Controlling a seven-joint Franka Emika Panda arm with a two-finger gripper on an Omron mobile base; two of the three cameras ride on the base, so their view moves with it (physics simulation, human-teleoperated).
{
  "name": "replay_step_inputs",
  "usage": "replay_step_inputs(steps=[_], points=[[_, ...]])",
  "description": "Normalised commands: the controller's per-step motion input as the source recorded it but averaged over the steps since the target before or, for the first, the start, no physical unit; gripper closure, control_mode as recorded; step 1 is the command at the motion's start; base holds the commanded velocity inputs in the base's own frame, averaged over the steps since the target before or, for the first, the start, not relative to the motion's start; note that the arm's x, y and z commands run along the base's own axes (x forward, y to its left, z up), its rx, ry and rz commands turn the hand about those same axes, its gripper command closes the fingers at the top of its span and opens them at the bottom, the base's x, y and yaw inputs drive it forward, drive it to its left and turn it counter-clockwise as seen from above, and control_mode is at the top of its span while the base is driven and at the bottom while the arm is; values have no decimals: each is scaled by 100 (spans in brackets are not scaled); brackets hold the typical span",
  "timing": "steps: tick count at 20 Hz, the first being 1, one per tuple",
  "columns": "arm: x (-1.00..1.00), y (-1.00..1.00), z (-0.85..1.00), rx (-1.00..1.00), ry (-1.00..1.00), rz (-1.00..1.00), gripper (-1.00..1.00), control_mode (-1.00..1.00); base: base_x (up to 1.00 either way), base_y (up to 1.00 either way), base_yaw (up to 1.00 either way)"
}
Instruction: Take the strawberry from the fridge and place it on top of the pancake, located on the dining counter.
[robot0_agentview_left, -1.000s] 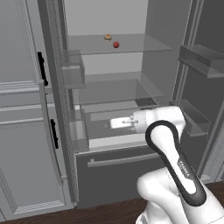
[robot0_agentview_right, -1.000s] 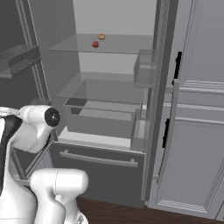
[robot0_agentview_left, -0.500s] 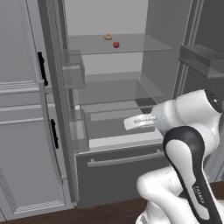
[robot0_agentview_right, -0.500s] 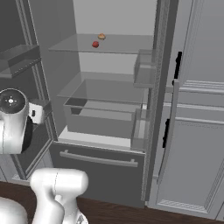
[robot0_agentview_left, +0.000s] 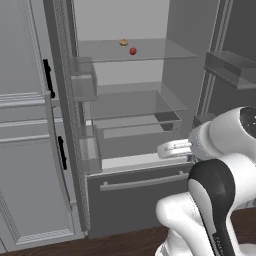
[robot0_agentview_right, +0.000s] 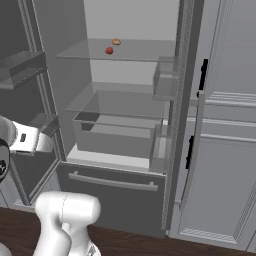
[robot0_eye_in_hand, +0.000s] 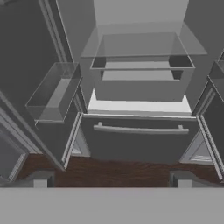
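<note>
Kitchen fridge (robot0_agentview_left: 125, 150) stands open, strawberry (robot0_agentview_left: 133, 51) waiting on its top shelf, while the spread, empty hand (robot0_eye_in_hand: 111, 180) has swung back low, far from reaching it.

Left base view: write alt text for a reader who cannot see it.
An open fridge holds a strawberry beside a small tan item on its top glass shelf. The white robot arm stands at lower right, before the closed bottom drawer.
</note>
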Motion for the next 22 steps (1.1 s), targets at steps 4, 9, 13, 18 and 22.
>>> replay_step_inputs(steps=[4, 9, 13, 18, 22], points=[[-1, -34, 0, 0, 6, -22, -100, -100, 0, 0, 0], [3, -1, 0, 0, 0, -1, -100, -100, 0, 0, 0], [3, -3, 0, 0, 0, 0, -100, -100, 0, 0, 0], [6, 0, 0, 0, 0, 0, -100, 100, 50, 0, -9], [0, 0, 0, 0, 0, 0, -100, 100, 70, 0, -17]])
